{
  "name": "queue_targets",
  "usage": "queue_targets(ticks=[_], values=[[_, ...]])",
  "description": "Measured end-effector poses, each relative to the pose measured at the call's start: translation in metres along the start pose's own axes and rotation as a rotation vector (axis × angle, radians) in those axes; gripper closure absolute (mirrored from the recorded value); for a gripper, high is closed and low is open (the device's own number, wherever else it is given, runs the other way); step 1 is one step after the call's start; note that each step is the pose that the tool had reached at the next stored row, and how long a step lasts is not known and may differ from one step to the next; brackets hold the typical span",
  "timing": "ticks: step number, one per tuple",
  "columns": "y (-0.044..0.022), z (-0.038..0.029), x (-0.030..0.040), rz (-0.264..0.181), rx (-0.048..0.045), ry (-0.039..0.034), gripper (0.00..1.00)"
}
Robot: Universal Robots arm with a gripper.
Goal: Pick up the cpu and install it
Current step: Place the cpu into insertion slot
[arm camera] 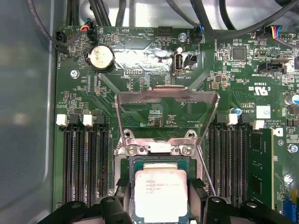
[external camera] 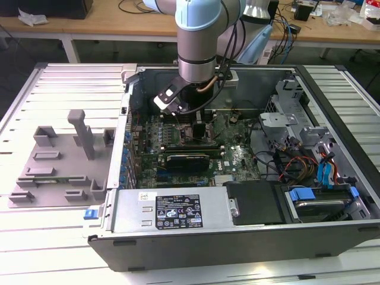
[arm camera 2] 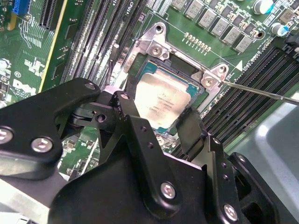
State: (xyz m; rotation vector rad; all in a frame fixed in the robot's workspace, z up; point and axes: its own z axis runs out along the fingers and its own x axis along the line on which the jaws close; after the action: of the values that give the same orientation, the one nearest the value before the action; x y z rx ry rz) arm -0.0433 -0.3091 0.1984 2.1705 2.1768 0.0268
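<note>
Case (external camera: 178, 244) on table (external camera: 65, 83); tray (external camera: 53, 172) beside it, exterior view's left. Board (arm camera: 140, 70) in case. cpu (arm camera: 161, 193) in socket (arm camera: 159, 150) on board, slots (arm camera: 86, 163) flanking socket both sides. Gripper (arm camera 2: 158, 109) directly over cpu, inside case.

Silvery metal top on cpu (arm camera 2: 161, 100), satin, smooth; thin green edge. Bare bright metal load plate (arm camera: 167, 112) beside cpu, reflective. Green lacquered motherboard (arm camera: 140, 70) around cpu, slight gloss. Black plastic memory slots (arm camera: 86, 158) flanking cpu, white plastic latches. Polished metal coin cell (arm camera: 101, 58) beyond cpu. Matt black gripper (arm camera 2: 156, 112) over cpu, smooth, shiny screw heads. Dull dark-grey sheet-metal case (external camera: 237, 252) enclosing cpu. Matt grey plastic tray (external camera: 59, 166) well apart from cpu. Ribbed pale metal tabletop (external camera: 59, 89), satin.
</note>
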Motion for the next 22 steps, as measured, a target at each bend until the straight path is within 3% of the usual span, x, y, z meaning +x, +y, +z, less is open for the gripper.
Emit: queue_targets(ticks=[7, 9, 10, 20, 21, 22], values=[[0.0012, 0.0001, 0.0000, 0.000, 0.0000, -0.0001, 0.38], [0.0012, 0.0000, 0.0000, 0.000, 0.0002, -0.0003, 0.40], [0.0013, 0.0000, 0.0000, 0.000, 0.0002, -0.0002, 0.46], [0.0034, 0.0004, 0.0002, 0.000, -0.0008, 0.0006, 0.46], [0.0033, 0.0002, 0.0001, 0.000, 0.0000, 0.0000, 0.38], [0.0033, 0.0002, 0.0000, 0.000, 0.0000, -0.0001, 0.38]])
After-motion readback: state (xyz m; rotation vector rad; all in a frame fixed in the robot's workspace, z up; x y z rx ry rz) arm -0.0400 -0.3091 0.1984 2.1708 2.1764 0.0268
